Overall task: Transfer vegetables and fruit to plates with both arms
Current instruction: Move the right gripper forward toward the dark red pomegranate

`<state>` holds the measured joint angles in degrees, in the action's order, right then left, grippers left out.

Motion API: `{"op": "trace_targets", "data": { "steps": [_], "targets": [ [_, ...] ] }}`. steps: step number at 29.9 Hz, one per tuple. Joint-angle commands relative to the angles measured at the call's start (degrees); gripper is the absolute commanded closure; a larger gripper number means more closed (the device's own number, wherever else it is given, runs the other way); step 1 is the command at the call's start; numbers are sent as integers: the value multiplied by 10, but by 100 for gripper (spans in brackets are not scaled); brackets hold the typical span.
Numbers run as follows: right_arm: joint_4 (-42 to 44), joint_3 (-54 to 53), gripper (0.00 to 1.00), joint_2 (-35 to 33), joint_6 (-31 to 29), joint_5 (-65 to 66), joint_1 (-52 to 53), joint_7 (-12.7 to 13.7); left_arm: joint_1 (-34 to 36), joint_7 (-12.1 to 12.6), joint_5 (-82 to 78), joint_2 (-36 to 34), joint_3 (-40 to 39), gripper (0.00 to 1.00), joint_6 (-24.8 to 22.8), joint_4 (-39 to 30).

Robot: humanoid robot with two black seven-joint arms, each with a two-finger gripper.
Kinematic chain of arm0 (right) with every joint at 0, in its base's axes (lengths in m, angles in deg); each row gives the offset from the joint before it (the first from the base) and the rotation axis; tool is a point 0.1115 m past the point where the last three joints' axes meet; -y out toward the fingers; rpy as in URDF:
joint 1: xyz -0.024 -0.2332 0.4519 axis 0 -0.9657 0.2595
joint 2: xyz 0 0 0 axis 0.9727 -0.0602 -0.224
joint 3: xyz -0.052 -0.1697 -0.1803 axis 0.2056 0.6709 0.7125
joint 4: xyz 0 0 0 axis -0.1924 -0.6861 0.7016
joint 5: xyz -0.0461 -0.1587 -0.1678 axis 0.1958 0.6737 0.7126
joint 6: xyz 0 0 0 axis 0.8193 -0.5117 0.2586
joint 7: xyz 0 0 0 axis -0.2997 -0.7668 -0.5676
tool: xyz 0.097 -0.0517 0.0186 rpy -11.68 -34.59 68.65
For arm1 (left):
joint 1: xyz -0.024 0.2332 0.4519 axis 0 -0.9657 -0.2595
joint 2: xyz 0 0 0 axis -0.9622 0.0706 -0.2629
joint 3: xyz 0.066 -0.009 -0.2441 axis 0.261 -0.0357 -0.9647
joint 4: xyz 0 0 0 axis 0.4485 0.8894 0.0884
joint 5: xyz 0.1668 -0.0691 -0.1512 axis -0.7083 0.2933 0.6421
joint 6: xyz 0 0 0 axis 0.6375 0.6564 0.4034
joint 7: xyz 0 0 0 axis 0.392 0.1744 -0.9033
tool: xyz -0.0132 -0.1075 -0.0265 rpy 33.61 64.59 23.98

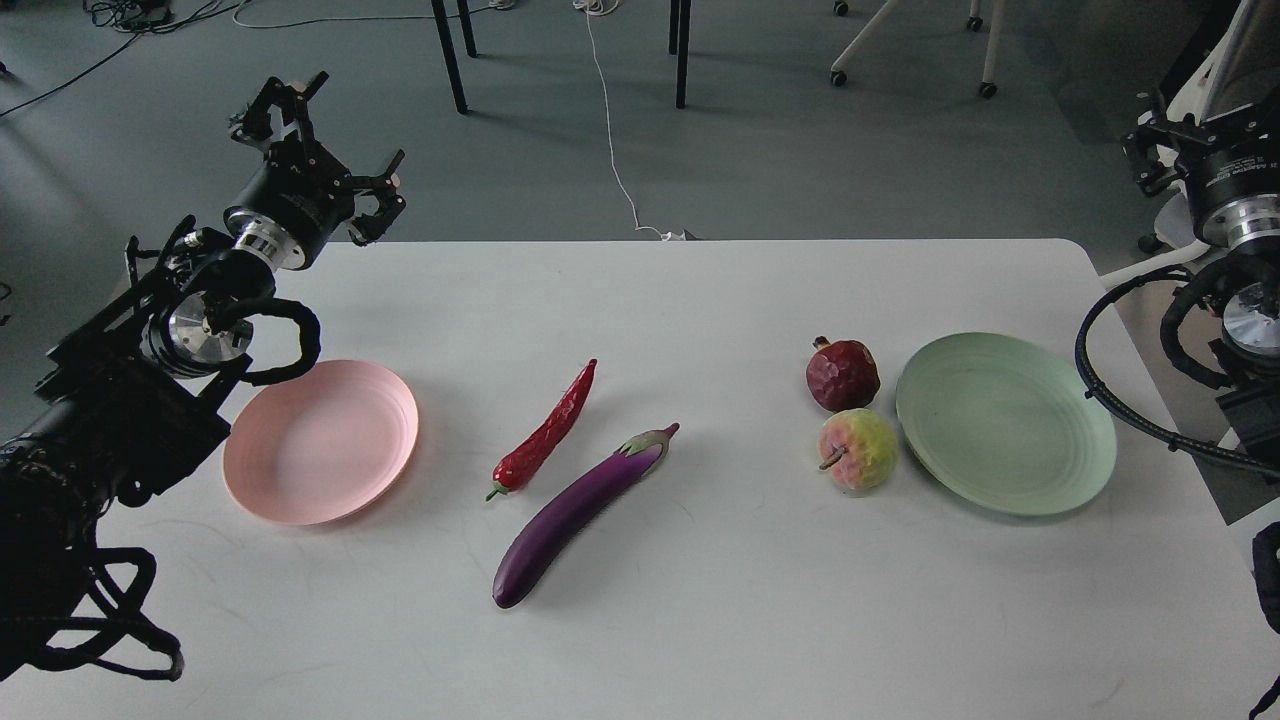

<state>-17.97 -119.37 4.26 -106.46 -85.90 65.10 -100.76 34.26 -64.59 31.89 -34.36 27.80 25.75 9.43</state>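
Note:
The purple eggplant [578,517] lies slantwise at the table's middle front, and the red chili [545,434] rests just left of it. Further right, the dark red pomegranate [843,374] and the pink-and-green fruit [858,449] sit one behind the other against the left rim of the mint green plate [1040,450]. The pink plate [300,470] holds nothing. My left gripper [335,150] hangs open and empty over the table's far left corner, behind the pink plate. My right gripper [1160,150] is off the table's right edge, dark and partly cut off.
The white table [700,620] has a rounded far right corner. Beyond its far edge, chair and table legs stand on the grey floor, and a white cable [612,150] runs across it. Black cable loops hang from both arms at the table's sides.

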Motion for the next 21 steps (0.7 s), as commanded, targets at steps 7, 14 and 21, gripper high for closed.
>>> {"op": "trace_targets", "data": {
  "steps": [7,14,21],
  "targets": [
    [1,19,1,-6,0,6,-12,1,2,0,-2,0,7,2,0,1],
    [-5,187,1,-22,0,68,79,15,4,-1,-3,0,6,2,15,2],
    [-10,400,1,-4,0,139,223,18,2,1,-3,2,7,2,15,2]
  ]
}}
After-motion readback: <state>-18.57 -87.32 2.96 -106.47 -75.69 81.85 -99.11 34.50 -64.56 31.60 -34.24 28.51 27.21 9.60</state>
